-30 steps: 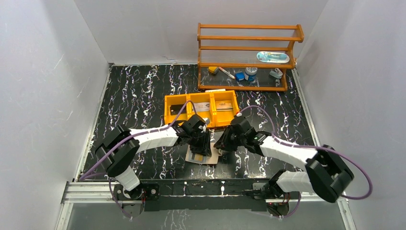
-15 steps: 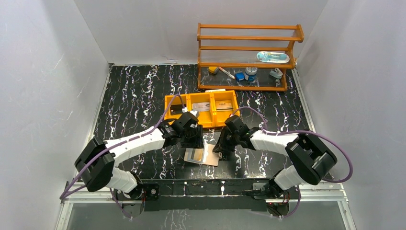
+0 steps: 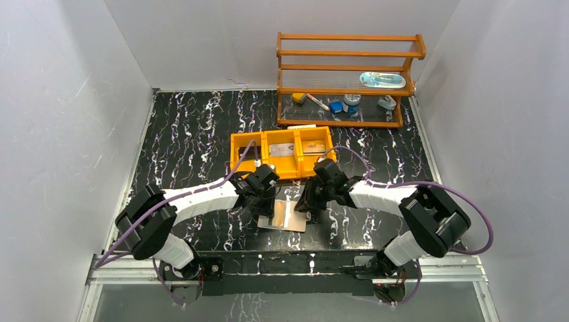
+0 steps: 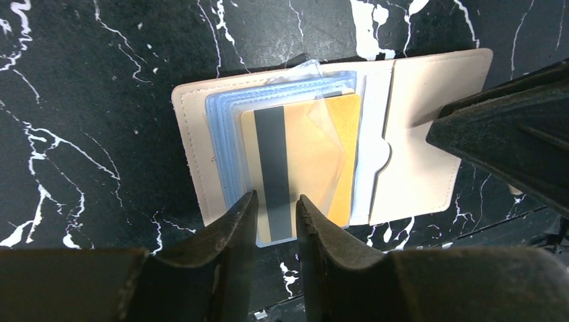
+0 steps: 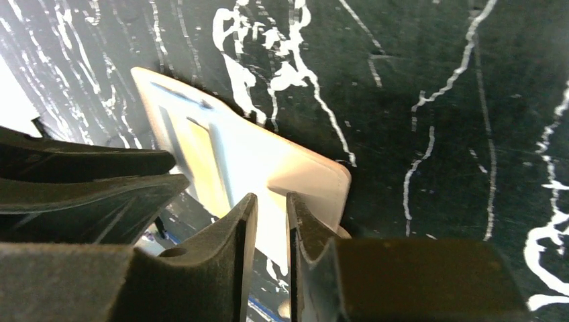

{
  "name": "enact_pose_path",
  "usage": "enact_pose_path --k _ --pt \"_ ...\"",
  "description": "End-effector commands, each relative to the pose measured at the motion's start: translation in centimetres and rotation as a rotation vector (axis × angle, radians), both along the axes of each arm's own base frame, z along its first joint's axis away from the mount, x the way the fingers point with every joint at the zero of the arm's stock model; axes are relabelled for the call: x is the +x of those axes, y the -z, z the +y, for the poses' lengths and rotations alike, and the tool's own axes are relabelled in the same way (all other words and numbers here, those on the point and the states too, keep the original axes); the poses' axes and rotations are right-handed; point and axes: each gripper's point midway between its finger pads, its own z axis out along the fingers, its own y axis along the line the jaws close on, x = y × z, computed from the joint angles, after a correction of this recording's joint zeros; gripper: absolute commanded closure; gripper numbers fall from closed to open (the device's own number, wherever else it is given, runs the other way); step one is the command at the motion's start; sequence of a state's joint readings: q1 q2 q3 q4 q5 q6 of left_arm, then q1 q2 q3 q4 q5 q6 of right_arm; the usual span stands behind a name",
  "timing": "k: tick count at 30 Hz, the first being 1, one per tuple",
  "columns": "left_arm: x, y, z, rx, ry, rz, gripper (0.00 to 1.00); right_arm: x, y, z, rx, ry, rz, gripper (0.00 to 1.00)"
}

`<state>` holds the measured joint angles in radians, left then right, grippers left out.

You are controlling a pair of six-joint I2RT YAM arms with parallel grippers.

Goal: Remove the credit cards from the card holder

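Left wrist: both pincers down at the opened card holder (image 4: 193,157).
Left gripper (image 4: 276,201) narrowly parted, nothing clamped, tips astride the striped gold credit card (image 4: 302,168) just ahead. Clear sleeves (image 4: 225,127) overlap that card. Right gripper (image 5: 272,199), equally narrow, sits over the cream panel. Orange tray (image 3: 236,155) lies beyond both.

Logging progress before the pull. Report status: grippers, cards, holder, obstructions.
Left gripper narrowly apart over gold card, grip unclear. Right gripper on card holder, right panel, grip unclear. Card not yet out. Nothing blocking.
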<state>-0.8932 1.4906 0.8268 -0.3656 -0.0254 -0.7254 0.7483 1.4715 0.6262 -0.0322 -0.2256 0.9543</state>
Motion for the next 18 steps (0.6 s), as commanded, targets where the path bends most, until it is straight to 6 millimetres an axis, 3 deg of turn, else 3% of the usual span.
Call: enact_pose_path --k 1,4,7,13,18 --pt "-2.0 1.5 0.9 0.011 0.008 0.083 0.75 1.4 -4.7 3.0 0.152 -0.048 -0.082 0.68" --pt "-2.5 1.8 1.1 0.004 -0.003 0.099 0.75 1.5 -6.6 3.8 0.200 -0.057 -0.111 0.66" --pt "-2.7 1.9 1.3 0.001 -0.013 0.097 0.75 1.6 -7.1 4.1 0.207 -0.059 -0.131 0.63" --pt "-2.7 1.6 1.2 -0.010 -0.019 0.095 0.76 0.0 -6.0 5.1 0.243 -0.088 -0.057 0.63" --pt "-2.6 1.4 1.2 -0.013 -0.025 0.091 0.76 -1.0 -3.7 4.8 0.208 -0.052 0.023 0.64"
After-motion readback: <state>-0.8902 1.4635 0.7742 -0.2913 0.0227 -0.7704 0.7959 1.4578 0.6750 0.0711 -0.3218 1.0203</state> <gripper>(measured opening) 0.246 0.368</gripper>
